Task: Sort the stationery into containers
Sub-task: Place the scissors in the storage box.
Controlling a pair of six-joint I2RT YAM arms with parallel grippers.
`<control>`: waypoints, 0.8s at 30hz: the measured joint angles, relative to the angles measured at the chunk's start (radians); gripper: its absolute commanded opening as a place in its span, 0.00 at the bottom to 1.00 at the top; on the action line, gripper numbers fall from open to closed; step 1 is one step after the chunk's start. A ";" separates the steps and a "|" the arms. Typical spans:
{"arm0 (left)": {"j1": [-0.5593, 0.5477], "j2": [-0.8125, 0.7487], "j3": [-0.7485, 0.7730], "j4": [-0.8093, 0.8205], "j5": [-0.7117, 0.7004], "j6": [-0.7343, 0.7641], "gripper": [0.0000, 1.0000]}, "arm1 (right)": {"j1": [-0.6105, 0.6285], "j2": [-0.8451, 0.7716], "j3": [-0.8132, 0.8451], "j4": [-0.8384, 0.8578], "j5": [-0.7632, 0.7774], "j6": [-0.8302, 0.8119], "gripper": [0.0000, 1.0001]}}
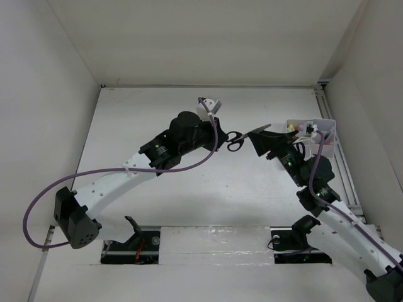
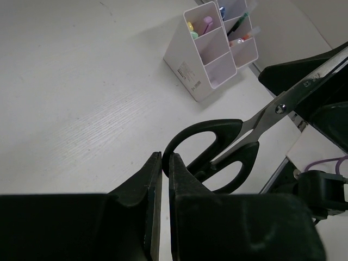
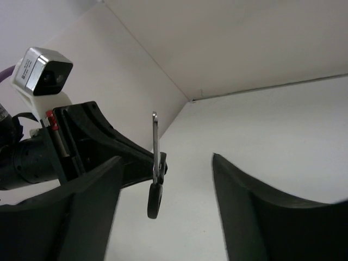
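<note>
The black-handled scissors (image 1: 236, 141) hang above the table at its middle. My left gripper (image 1: 221, 139) is shut on one handle loop; in the left wrist view my fingertips (image 2: 173, 160) pinch the loop's rim, and the scissors (image 2: 228, 149) point their blades up and to the right. My right gripper (image 1: 257, 143) is open around the blade end. In the right wrist view the scissors (image 3: 155, 168) show edge-on between my wide-apart fingers (image 3: 98, 185), not touching them. The white containers (image 1: 313, 134) stand at the right and hold markers (image 2: 197, 27) and pens (image 2: 238, 24).
White walls close in the table at the back and on both sides. A metal rail (image 1: 343, 163) runs along the right edge beside the containers. The left arm's purple cable (image 1: 94, 173) loops over the left half of the table.
</note>
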 measured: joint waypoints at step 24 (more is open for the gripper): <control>0.004 0.000 -0.020 -0.033 -0.028 -0.002 1.00 | -0.055 0.129 0.062 0.000 0.059 -0.137 0.00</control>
